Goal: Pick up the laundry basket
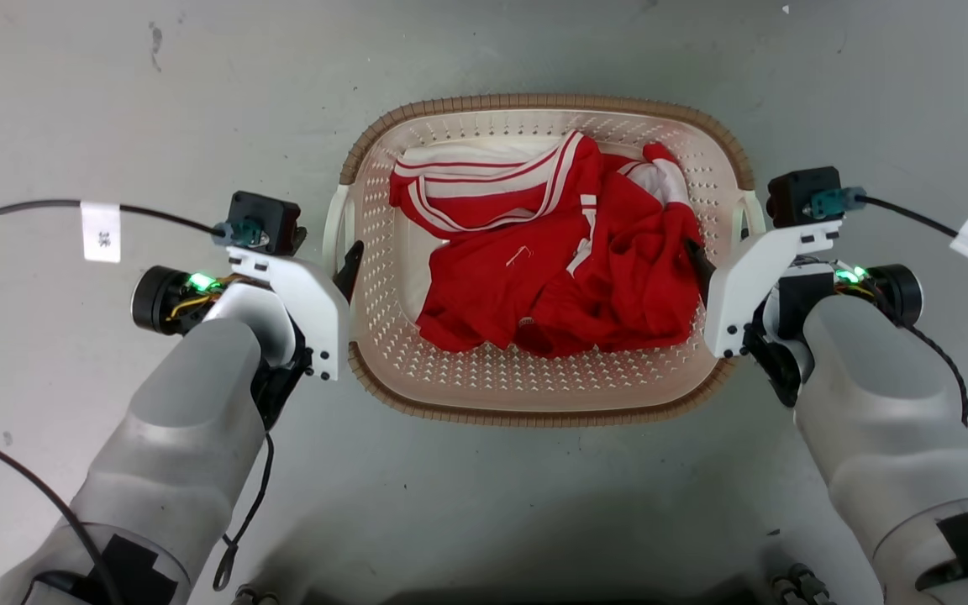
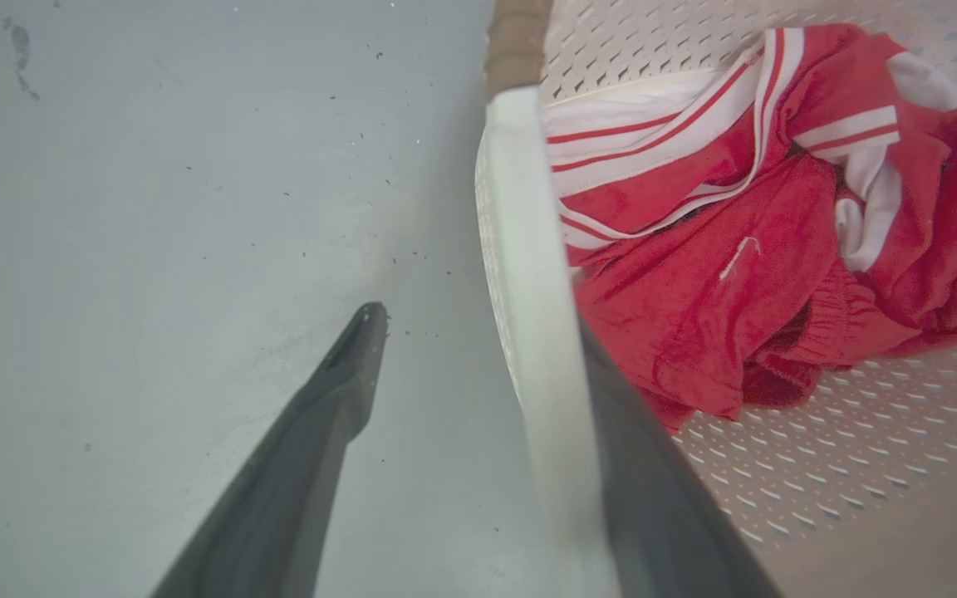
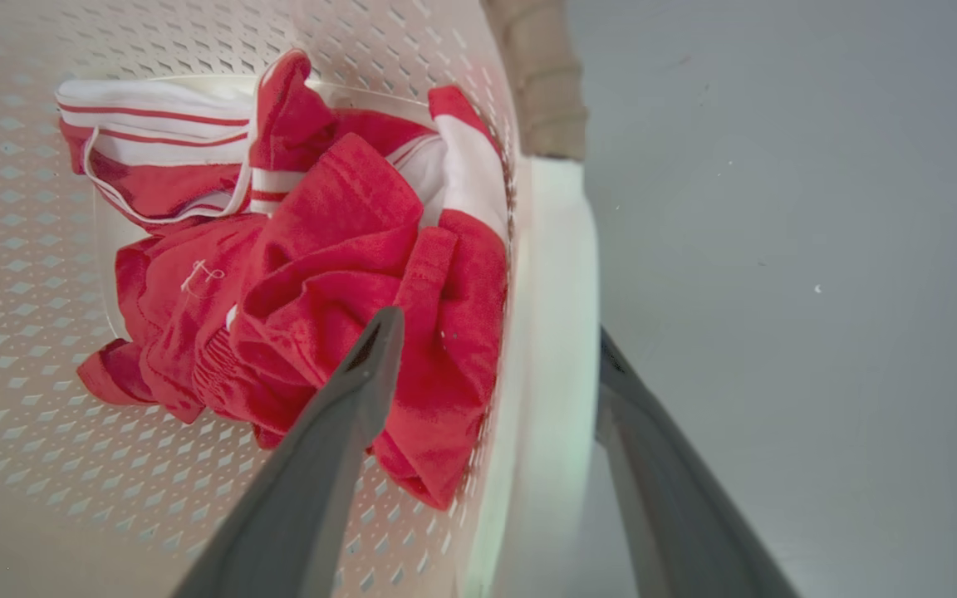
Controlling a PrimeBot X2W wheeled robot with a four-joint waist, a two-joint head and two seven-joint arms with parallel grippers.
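The laundry basket [image 1: 534, 416] sits on the grey floor, cream and perforated, with a brown woven-look rim and white side handles. My left gripper [image 1: 341, 260] stands open astride the left handle [image 2: 528, 249], one finger outside over the floor and the other inside the basket wall. On the opposite side, my right gripper [image 1: 723, 252] is open too. It straddles the right handle [image 3: 553, 291], its inner finger [image 3: 345, 415] lying over the clothes. Neither pair of fingers presses on its handle.
Red and white clothes [image 1: 551, 269] lie heaped in the basket. Black cables with white tags [image 1: 101, 231] trail from both wrists across the bare floor [image 1: 114, 101]. Grey concrete surrounds the basket on all sides.
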